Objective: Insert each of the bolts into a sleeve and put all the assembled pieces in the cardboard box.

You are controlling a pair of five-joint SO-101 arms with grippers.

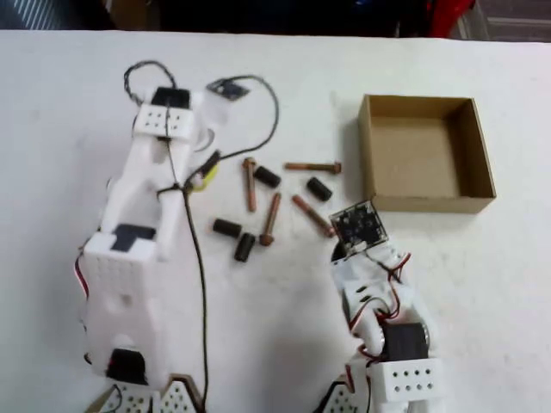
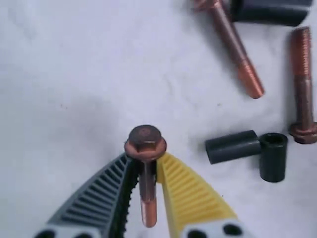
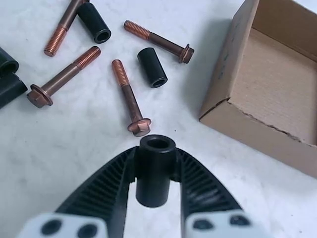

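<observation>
My left gripper [image 2: 144, 159] is shut on a copper bolt [image 2: 146, 188], its hex head [image 2: 144, 141] poking out past the grey and yellow fingertips. In the high view this gripper [image 1: 207, 172] sits left of the scattered parts. A black sleeve [image 3: 155, 171] stands upright in my right gripper [image 3: 156, 154], which is shut on it just short of a loose bolt [image 3: 131, 96]. Several bolts [image 1: 271, 218] and black sleeves [image 1: 227, 228] lie loose on the white table. The open cardboard box [image 1: 426, 200] stands to the right and holds nothing.
Two sleeves [image 2: 233, 146] lie touching at a right angle close to the left gripper. The right arm's camera board [image 1: 362, 225] covers its gripper from above. A black cable [image 1: 200, 284] trails along the left arm. Bare table lies in front of the box.
</observation>
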